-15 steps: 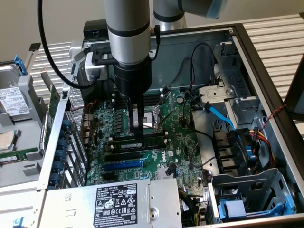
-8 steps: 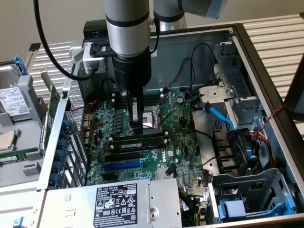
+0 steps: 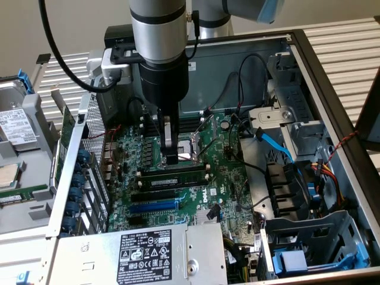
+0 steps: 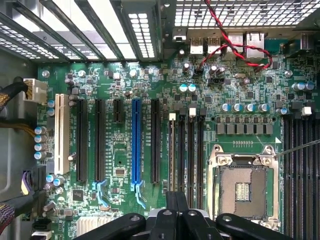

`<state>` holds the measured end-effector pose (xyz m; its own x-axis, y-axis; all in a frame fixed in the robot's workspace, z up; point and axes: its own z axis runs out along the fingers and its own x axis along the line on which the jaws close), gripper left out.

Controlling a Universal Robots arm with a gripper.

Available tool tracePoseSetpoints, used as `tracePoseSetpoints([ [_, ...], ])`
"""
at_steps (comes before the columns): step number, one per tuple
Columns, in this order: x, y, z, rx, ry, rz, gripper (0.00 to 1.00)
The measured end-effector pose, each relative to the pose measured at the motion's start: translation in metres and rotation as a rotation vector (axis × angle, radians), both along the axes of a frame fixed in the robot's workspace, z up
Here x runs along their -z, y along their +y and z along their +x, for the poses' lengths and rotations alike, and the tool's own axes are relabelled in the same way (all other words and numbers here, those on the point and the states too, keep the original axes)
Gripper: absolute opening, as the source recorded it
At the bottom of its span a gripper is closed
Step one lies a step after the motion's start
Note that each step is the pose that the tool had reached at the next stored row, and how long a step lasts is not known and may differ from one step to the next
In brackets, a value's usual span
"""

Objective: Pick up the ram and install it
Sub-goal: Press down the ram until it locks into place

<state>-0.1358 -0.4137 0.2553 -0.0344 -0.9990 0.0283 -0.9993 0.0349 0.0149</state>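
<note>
Gripper (image 3: pixel 171 159): fingers closed, holding nothing, hovering above ram | Ram (image 3: pixel 172 176): edge-on in a black slot mid-motherboard (image 3: pixel 228 190), beside the processor socket (image 4: pixel 244 192) | Risk: off-centre pressure (stick possibly not fully latched) could tilt it or flex the board.

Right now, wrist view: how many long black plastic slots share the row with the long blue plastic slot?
3. Two long black plastic slots lie between the long white plastic slot and the short black slot; a third lies beyond the blue slot. None looks hidden.
</note>
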Motion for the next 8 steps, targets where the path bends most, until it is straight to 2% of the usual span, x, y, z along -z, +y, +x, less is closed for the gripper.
tracePoseSetpoints([
  [8, -0.0005, 0.0000, 0.0000, 0.000, 0.0001, 0.0012, 0.11],
])
